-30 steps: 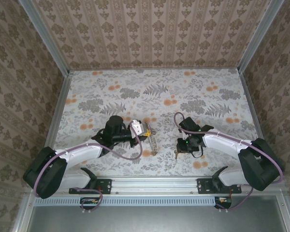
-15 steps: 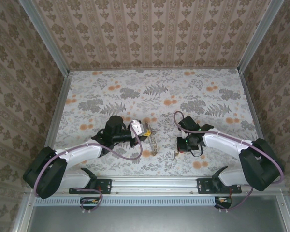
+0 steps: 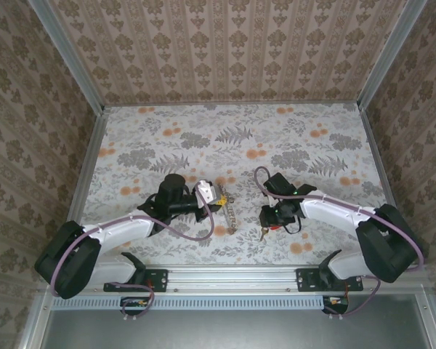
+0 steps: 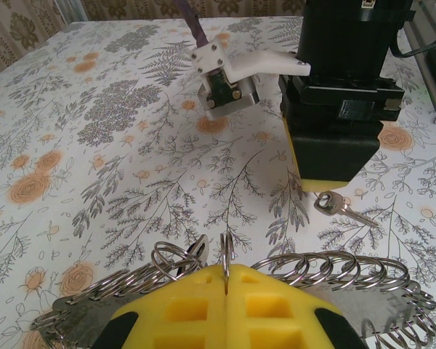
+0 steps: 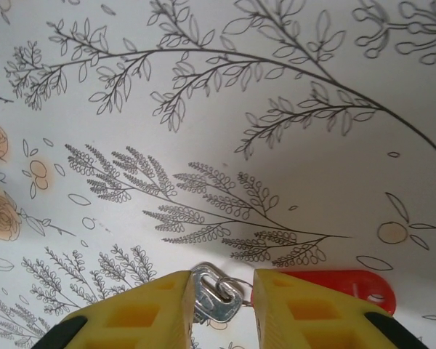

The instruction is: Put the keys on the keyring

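**Left pincer clamping the keyring, right pincer down over the keys**

I am working over the near part of the worktop (image 3: 167, 138), with both arms reaching a short way in from their bases. My left pincer (image 4: 226, 280) is gripping with its yellow fingers pressed together, and no gap is showing between them. It is holding the keyring (image 4: 334, 270), a row of overlapping silver loops running out to either side of the fingers. One loop is standing up right at the seam between the fingers. From above, the keyring is trailing back from that pincer toward the near edge, held up above the floral print.

Just beyond the keyring, a silver key (image 4: 339, 208) is lying flat on the worktop. It is sitting apart from the loops, right at the tips of my right pincer (image 5: 221, 282), which is pointing down at it. Through my right wrist camera, that pincer's fingers are standing a little apart, with the key's silver head sitting between them, close against one finger. I cannot tell whether they are pinching it or merely straddling it. A red key head (image 5: 341, 289) is lying on the worktop just outside the other finger.

Farther off, the flowered worktop is running back to the patterned wall (image 3: 232, 51).
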Robot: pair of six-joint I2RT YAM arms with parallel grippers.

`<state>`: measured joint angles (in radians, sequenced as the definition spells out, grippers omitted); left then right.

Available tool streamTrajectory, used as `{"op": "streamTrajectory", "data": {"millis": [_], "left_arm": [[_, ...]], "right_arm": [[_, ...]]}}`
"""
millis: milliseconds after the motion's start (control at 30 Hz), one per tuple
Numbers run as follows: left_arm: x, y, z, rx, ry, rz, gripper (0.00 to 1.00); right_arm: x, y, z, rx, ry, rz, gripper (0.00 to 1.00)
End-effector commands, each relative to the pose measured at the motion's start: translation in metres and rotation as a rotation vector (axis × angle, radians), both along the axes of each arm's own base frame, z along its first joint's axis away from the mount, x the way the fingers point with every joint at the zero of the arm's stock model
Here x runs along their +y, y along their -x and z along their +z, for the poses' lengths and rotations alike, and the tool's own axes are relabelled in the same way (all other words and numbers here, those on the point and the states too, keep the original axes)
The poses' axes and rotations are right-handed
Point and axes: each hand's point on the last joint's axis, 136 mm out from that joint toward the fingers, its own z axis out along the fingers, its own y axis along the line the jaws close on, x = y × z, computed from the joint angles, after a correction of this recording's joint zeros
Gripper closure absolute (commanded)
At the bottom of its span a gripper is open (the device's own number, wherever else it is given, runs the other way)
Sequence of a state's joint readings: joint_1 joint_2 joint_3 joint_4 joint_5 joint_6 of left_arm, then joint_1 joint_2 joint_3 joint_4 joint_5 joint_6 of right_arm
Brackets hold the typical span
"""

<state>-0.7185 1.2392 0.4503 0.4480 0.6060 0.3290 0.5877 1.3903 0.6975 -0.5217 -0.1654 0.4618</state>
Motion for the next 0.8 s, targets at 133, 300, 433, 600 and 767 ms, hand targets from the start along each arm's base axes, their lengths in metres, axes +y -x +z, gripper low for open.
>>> {"op": "streamTrajectory", "data": {"millis": [133, 300, 433, 600, 767], "left_arm": [[-0.0042, -0.0007, 0.0271, -0.045, 0.059, -0.013, 1.00], [-0.0039, -0.0004, 0.0265, -0.042, 0.058, -0.012, 1.00], [-0.0041, -0.0008, 0.0274, -0.044, 0.058, -0.013, 1.00], [-0.0032, -0.0006, 0.0264, -0.043, 0.054, -0.009, 1.00], [-0.0028, -0.0005, 0.0261, -0.042, 0.054, -0.007, 1.00]], "right_arm": [[-0.0101, 0.0099, -0.0114, 0.048, 0.121, 0.085, 0.69], [-0.0105, 0.0074, -0.0106, 0.039, 0.147, 0.105, 0.68], [-0.0107, 0.0076, -0.0129, 0.053, 0.165, 0.116, 0.71], [-0.0140, 0.0070, -0.0143, 0.057, 0.196, 0.115, 0.73], [-0.0167, 0.0020, -0.0137, 0.043, 0.220, 0.098, 0.82]]}}
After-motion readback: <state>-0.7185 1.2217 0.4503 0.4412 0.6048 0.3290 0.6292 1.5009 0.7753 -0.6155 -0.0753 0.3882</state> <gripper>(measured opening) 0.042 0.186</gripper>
